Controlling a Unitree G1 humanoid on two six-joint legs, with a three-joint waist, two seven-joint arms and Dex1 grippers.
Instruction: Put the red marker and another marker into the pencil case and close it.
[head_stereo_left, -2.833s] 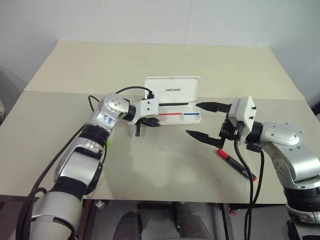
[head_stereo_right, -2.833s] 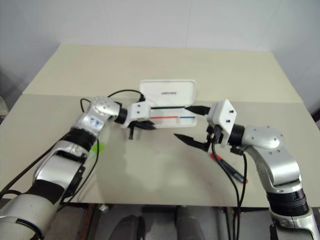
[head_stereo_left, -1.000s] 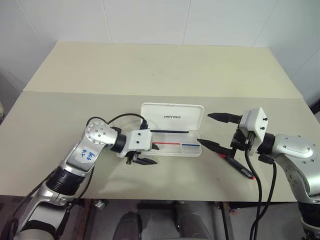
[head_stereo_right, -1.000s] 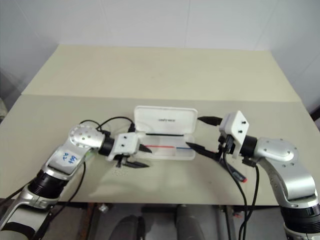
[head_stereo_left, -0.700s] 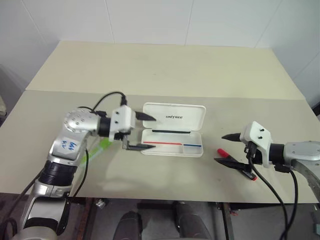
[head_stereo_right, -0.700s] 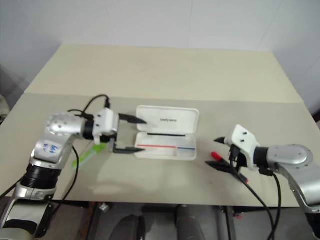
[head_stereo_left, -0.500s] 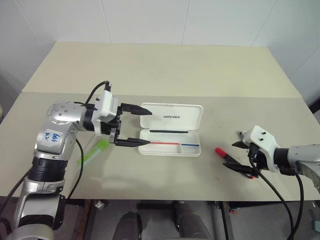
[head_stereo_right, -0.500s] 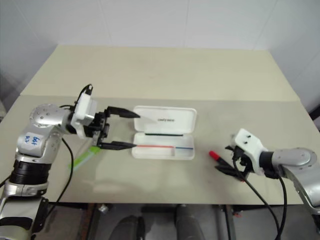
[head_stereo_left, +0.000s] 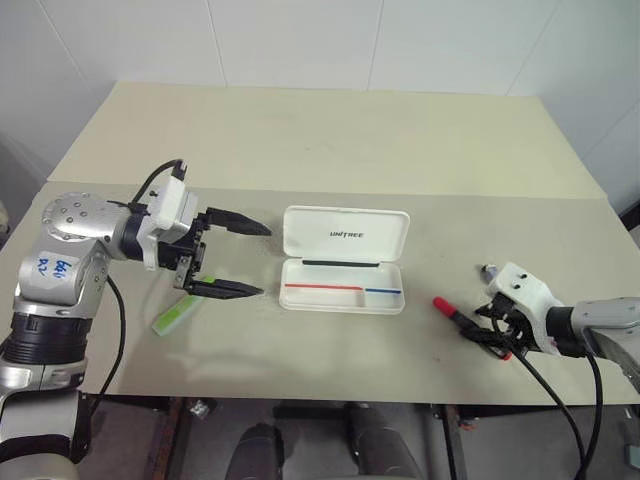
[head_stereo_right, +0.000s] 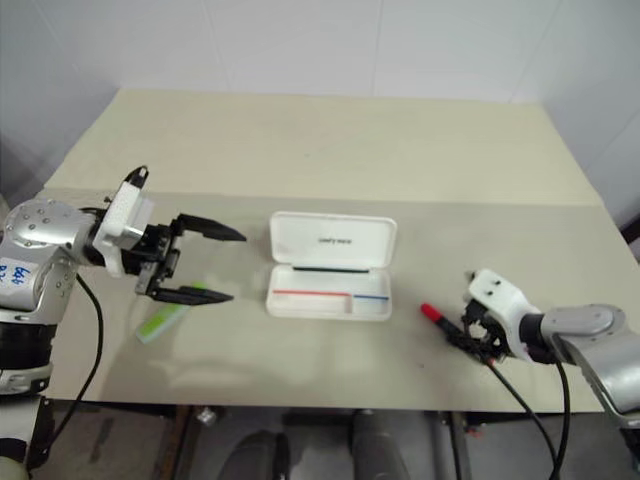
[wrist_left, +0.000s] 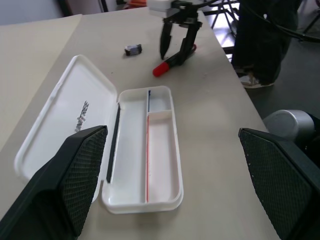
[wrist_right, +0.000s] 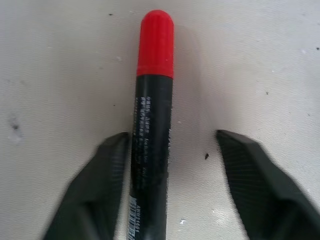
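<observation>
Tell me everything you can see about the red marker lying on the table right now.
The slim red marker with a black barrel and glossy red cap looks like plastic, with small pale print along the barrel. It lies flat on the beige table, to the right of the open white pencil case, capped end toward it. The right claw straddles its barrel: one finger touches it, the other stands apart.

open pencil case (wrist_left: 125, 150), red marker (wrist_left: 172, 61) beyond, right gripper (wrist_left: 176, 50) straddling it

Bare table (head_stereo_left: 330, 160) all round — only pencil case (head_stereo_left: 343, 260) midway, red marker, green highlighter and small dark object.
</observation>
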